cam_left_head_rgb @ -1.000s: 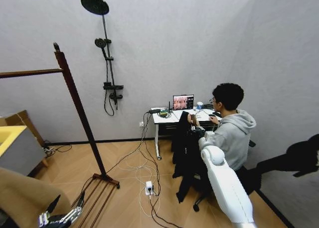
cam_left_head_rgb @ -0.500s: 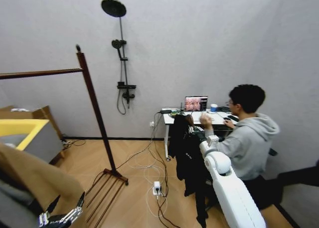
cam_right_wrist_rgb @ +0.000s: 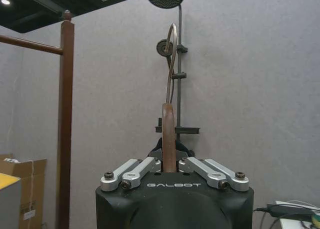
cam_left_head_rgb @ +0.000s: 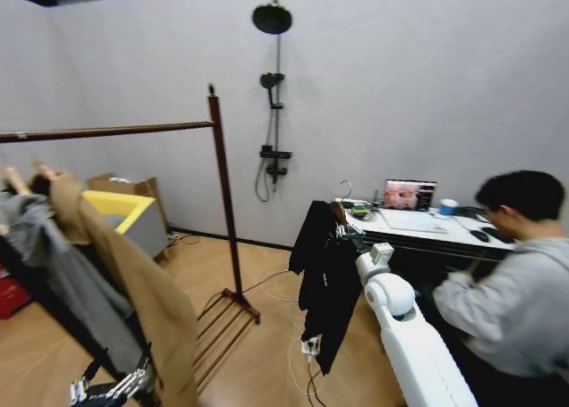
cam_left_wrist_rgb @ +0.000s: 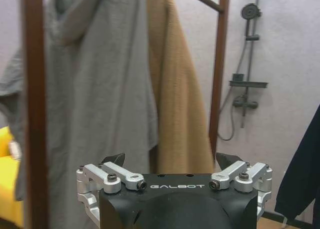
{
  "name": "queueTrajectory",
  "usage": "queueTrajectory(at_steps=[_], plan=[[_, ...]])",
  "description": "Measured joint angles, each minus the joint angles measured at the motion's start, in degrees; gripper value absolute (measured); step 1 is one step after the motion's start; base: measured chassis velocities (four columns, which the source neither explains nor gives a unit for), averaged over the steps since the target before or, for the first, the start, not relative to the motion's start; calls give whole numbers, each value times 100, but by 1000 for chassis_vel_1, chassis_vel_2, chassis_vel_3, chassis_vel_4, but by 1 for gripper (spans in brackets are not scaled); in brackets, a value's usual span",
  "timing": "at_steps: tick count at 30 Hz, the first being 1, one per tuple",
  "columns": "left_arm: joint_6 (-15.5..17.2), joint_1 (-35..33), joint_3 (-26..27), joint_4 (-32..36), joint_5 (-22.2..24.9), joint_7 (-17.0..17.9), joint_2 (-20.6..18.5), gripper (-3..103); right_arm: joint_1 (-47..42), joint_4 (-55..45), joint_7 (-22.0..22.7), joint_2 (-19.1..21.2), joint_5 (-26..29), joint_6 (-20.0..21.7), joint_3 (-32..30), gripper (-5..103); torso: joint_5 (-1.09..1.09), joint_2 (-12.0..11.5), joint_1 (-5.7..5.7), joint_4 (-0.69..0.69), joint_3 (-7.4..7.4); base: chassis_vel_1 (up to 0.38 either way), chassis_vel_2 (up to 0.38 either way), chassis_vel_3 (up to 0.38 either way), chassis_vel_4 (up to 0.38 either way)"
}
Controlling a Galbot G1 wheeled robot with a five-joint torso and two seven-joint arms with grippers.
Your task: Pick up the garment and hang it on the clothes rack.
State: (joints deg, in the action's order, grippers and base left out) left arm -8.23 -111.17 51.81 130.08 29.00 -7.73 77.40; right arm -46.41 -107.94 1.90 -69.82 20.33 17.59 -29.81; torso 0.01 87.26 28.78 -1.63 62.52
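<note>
Presently, your garment (cam_left_head_rgb: 322, 287) hung centre frame, long axis vertical, hem toward the floor, on a hanger (cam_right_wrist_rgb: 169, 134) whose hook pointed up. The right gripper (cam_right_wrist_rgb: 169, 165) was clamped on that hanger. Picked up: done; hanging: left. The clothes rack (cam_left_head_rgb: 222, 189) stood well apart, centre-left. The left gripper (cam_left_wrist_rgb: 170, 161), lower left, was spread and empty.
</note>
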Motion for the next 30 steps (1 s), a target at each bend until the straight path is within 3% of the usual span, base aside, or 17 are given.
queueTrajectory(at_steps=[17,30], plan=[[0,0,0,0,0,0,0,100,-115,82,89,32,64,-91,-254,10,-1,0,-2,-2,0,102,139,139,111],[0,0,0,0,0,1,0,100,-161,21,70,7,59,-96,-240,10,1,-2,3,1,1,-22,272,281,-19]])
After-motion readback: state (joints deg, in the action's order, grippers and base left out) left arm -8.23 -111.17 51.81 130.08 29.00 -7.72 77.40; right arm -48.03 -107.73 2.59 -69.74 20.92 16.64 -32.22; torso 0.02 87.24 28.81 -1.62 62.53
